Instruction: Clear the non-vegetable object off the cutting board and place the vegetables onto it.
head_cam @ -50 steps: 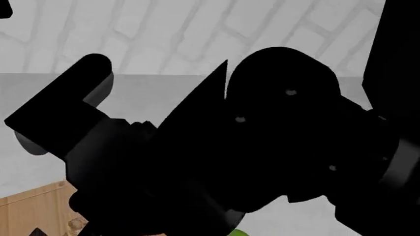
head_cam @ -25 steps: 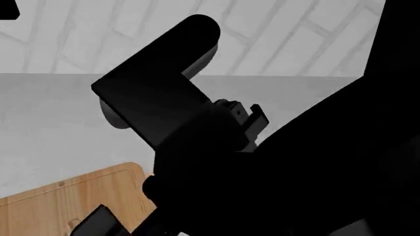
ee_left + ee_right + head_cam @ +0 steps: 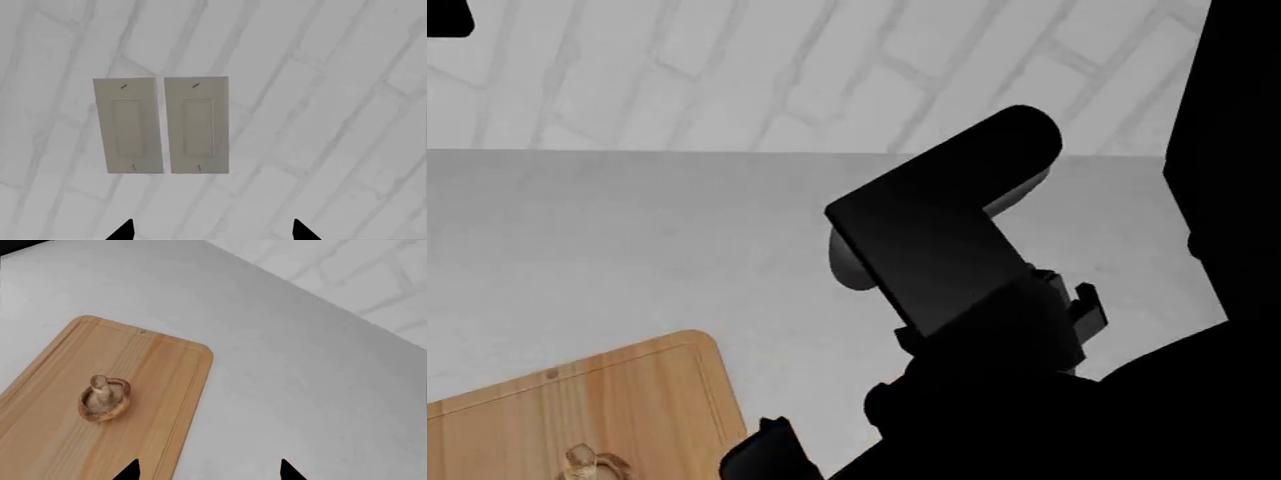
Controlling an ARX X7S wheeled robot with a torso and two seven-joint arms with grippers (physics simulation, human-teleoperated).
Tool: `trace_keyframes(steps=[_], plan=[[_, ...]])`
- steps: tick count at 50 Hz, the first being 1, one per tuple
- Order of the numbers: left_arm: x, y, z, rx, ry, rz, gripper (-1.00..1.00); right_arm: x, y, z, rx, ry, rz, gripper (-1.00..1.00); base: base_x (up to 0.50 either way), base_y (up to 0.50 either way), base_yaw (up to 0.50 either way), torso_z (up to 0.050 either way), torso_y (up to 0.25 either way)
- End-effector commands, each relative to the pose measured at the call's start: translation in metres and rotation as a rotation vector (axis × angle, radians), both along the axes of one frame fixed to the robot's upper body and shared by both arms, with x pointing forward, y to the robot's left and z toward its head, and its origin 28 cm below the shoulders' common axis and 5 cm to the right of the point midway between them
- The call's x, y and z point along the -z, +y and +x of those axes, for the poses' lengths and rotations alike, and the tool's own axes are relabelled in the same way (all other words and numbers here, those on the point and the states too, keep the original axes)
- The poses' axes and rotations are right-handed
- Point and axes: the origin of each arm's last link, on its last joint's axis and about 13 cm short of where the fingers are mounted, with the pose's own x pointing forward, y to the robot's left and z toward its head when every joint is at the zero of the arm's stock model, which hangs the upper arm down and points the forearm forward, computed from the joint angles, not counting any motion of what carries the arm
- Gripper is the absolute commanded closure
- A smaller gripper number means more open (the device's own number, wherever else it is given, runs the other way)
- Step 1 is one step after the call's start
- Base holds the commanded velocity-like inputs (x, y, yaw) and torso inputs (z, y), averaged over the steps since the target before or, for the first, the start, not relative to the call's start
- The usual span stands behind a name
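Movement first: across the last second my big dark arm link [image 3: 941, 245] has swept from the left of my head view over to the right, and the grey desk [image 3: 627, 240] and a corner of the cutting board [image 3: 587, 410] have come clear of it.

My left jaws [image 3: 212, 231] point at the white brick wall and its two pale panels [image 3: 161, 125]; only two dark tips show at the picture's edge, spread wide apart with nothing between them, so they are released and empty. My right jaws [image 3: 208, 471] hang over the board's edge and the bare desk beside it, their tips likewise parted and holding nothing.

On the board the mushroom [image 3: 103, 399] lies cap-down with its pale stem sticking up, well inside the groove and away from the rounded corner. From my head I catch only its top at the lower rim of the view.

I see no dark leafy ball on the part of the board that shows, and no lime-green ball anywhere now; a green sliver sat at the bottom of my head view a second ago and is hidden behind my dark arm. My judgement: the mushroom is placed and both arms are drawing up and away, though the board's hidden end leaves me unsure whether everything is done.
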Motion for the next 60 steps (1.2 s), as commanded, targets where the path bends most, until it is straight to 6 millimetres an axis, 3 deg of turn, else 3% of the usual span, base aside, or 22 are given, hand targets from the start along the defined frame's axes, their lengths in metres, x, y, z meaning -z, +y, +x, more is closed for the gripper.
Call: trace_keyframes(steps=[1, 30, 60], plan=[[-0.002, -0.004, 0.0, 0.064, -0.022, -0.032, -1.0, 0.014, -0.003, 0.0, 0.006, 0.007, 0.023, -1.0, 0.0, 0.0, 0.0, 0.0, 0.0], [-0.004, -0.002, -0.003, 0.056, -0.029, -0.032, -1.0, 0.047, -0.012, 0.005, 0.052, 0.133, 0.13, -1.0, 0.0, 0.0, 0.0, 0.0, 0.0], [-0.001, -0.003, -0.003, 0.057, -0.023, -0.036, -1.0, 0.075, -0.013, 0.005, 0.065, 0.186, 0.116, -1.0, 0.0, 0.0, 0.0, 0.0, 0.0]])
